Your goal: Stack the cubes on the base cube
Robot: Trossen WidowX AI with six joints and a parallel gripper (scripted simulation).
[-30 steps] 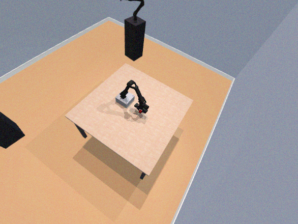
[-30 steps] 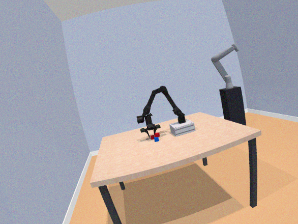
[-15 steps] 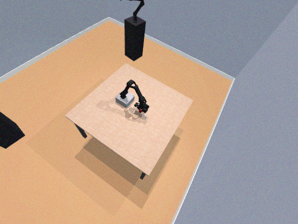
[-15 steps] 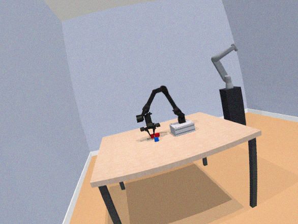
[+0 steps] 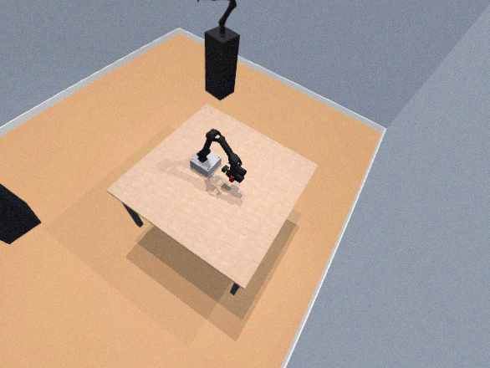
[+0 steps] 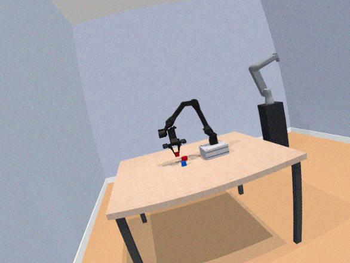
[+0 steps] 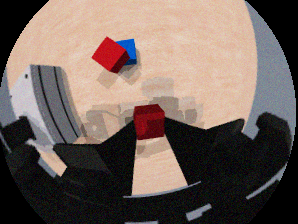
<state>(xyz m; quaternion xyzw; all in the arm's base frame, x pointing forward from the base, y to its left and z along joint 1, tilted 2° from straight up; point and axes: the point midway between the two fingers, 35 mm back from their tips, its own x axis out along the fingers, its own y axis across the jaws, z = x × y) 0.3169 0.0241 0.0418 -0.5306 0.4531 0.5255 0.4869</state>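
Counter carries everything near box. Black pedestal stands well beyond box. Gripper, beside box, pinches red cube aloft. Near box, second red cube partly caps blue cube.

- Obstacles near my claw: red cube, blue cube.
- Side obstacle: grey box.
- Passage: gap between box and cube pair.
- Overhead of cubes: open.
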